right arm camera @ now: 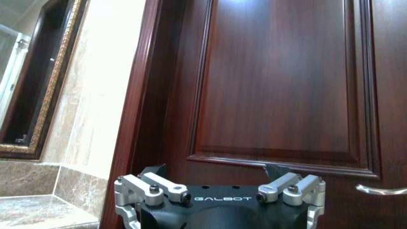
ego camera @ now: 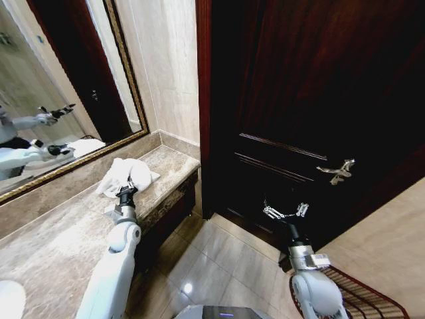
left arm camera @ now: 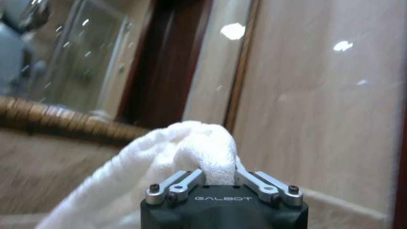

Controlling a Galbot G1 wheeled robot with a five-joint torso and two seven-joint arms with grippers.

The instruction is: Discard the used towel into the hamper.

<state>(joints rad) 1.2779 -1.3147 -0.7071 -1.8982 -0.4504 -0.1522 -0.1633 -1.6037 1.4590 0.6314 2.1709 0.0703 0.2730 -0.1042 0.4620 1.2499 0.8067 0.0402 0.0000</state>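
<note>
While the white towel [ego camera: 126,176] lies bunched on the stone counter [ego camera: 60,239], the left gripper [ego camera: 125,193] is right at it. From the left wrist, its jaws look pulled in close around a fold of the towel [left arm camera: 190,148], pinching it. The right gripper [ego camera: 285,212] hangs in the air away from the counter, in front of the dark door [ego camera: 319,100], with jaws spread wide and nothing in them. The hamper [ego camera: 362,299] sits on the floor by the door. Both grippers say "GALBOT".
</note>
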